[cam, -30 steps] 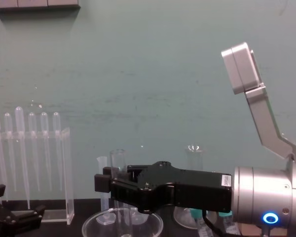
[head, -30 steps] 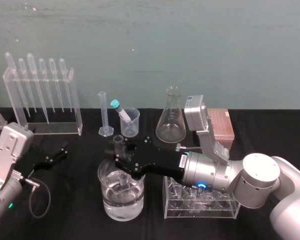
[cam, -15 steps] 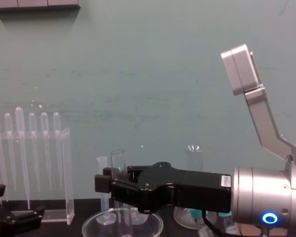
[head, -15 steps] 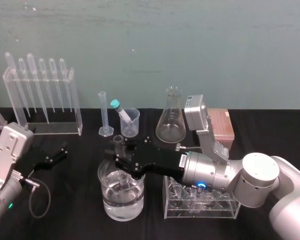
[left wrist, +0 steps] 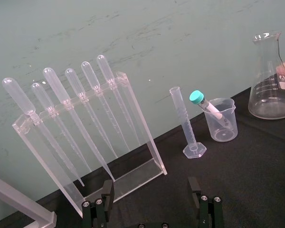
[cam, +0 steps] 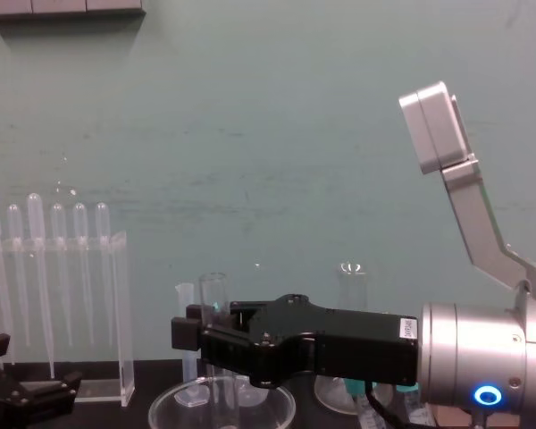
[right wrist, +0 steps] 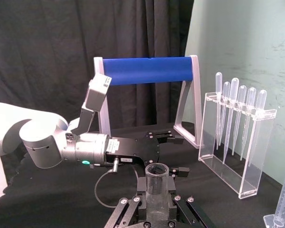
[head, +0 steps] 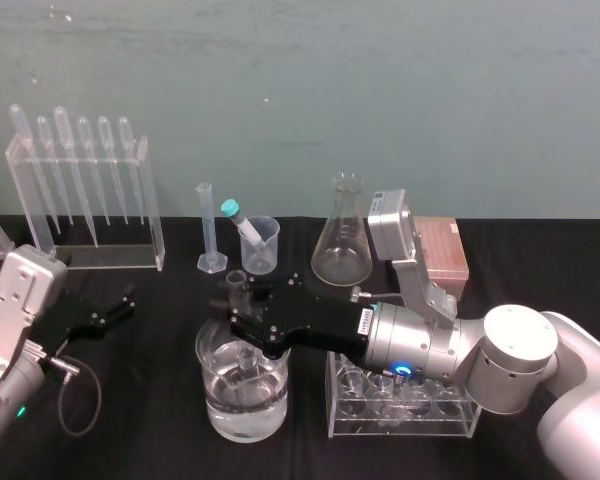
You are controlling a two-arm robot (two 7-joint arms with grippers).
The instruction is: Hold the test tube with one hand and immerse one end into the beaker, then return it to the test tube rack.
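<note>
Test tube [head: 237, 282] sits low and left of centre in the head view, standing upright; its bottom end is down inside the big beaker [head: 216, 398] and dipped in the water, and its open rim pokes up above the black fingers. We see the right gripper [head: 242, 310] coming in from the lower right of the frame; its jaws are pinching the test tube from both sides, just above the beaker's rim. In the right wrist view we get the tube's body squeezed between the fingers; in the chest view the tube stands near the bottom centre with the beaker's rim curving below it.

A pale orange-pink box is right of centre, behind the right arm and just beside the conical flask [head: 341, 238]; it's well apart from the tube. The test tube rack, a clear holder [head: 400, 412] with a few tubes in it, sits under the right arm at the bottom of the frame, just beside the beaker.

Left gripper [head: 108, 312] lies low over the black table [head: 160, 440] at lower left, jaws spread wide; it's well apart from the beaker.

Along the back, going left to right, we've got the pipette stand [head: 85, 205], a thin graduated cylinder [head: 207, 232], and a small beaker [head: 263, 250] with a teal-capped tube [head: 238, 218] leaning in it.
</note>
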